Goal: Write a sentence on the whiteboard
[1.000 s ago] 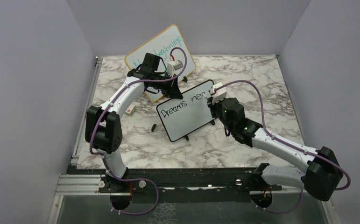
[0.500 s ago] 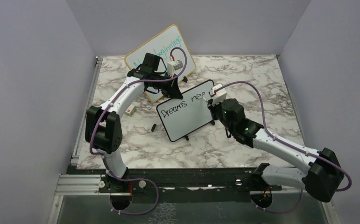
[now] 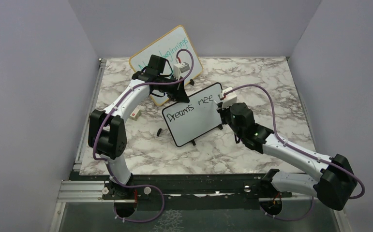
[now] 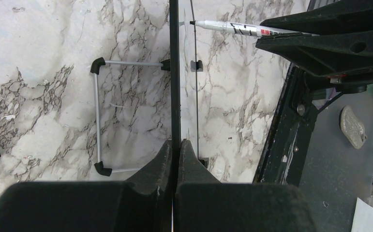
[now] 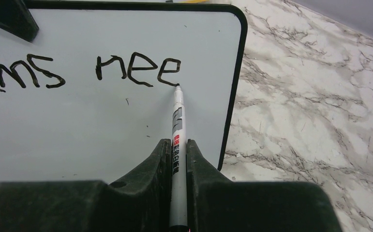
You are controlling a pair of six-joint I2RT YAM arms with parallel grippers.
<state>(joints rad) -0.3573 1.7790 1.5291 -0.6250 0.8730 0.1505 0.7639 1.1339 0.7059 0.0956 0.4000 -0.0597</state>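
Observation:
The small black-framed whiteboard [image 3: 194,126] stands tilted in the middle of the marble table. The sentence [image 3: 193,106] reads "Dreams nee" in black. My left gripper [image 3: 181,97] is shut on the board's top edge; in the left wrist view the frame [image 4: 174,72] runs edge-on between my left gripper's [image 4: 176,143] pads. My right gripper [image 3: 221,107] is shut on a white marker [image 5: 177,125]. The marker's tip touches the board [image 5: 78,125] at the end of the last "e" [image 5: 169,73]. The marker [image 4: 232,28] also shows in the left wrist view, tip against the board.
A larger wood-framed board [image 3: 172,48] with teal handwriting leans behind the left arm. A small black cap [image 3: 159,131] lies left of the whiteboard, and a small white block [image 3: 135,114] sits further left. The whiteboard's wire stand [image 4: 97,116] rests on the marble behind it.
The second "e" of "nee" has been drawn. My right gripper and marker shifted slightly to the right along the board. The left gripper has held still.

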